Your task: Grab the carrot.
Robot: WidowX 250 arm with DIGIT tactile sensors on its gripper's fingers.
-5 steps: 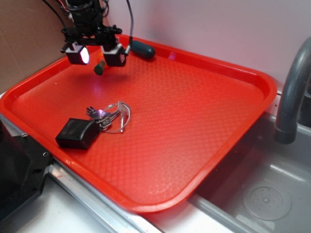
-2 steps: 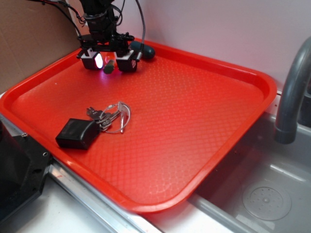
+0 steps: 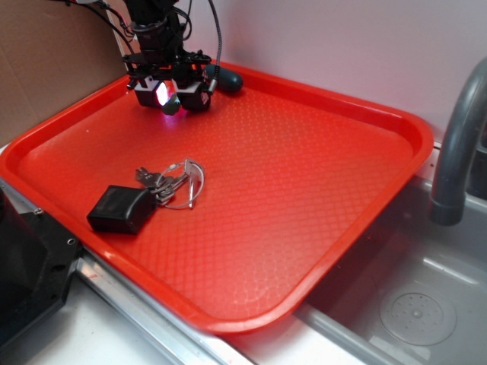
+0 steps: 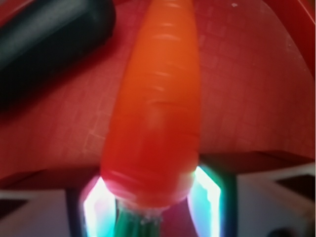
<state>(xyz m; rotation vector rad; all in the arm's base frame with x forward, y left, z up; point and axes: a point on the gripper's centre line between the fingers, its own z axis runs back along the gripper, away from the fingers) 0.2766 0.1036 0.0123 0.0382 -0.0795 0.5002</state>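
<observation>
- Motion of the tool [image 3: 173, 97] comes first: one second before, it hung above the red tray [image 3: 327, 228] near the far left corner, with its fingers wide apart; now it is lower and the fingers are much closer to each other.
- Carrot [image 4: 155, 103] lies near the far left corner of the tray and its green end has shifted a little to the right. In the wrist view it fills the middle of the picture, with the thick end and the green stub between the two fingers and the pointed end going away from the camera.
- Fingers [image 3: 196, 94] stand on both sides of the thick end. They look to be touching it or almost touching it, but I cannot tell from these pictures if the grip is already firm, so I leave the state of the tool undecided.
- For the task this means, in my judgement, that the approach is finished and only the closing and the lifting remain.
- Arm comes down from above the far left corner, almost vertical, with the tool pointing straight down at the tray and its cables hanging behind.
- Dark teal capsule [image 3: 227, 78] lies just beside the carrot, against the far rim, outside the fingers.
- Black key fob [image 3: 120, 209] with keys [image 3: 173, 182] lies well apart, toward the near left edge.
</observation>
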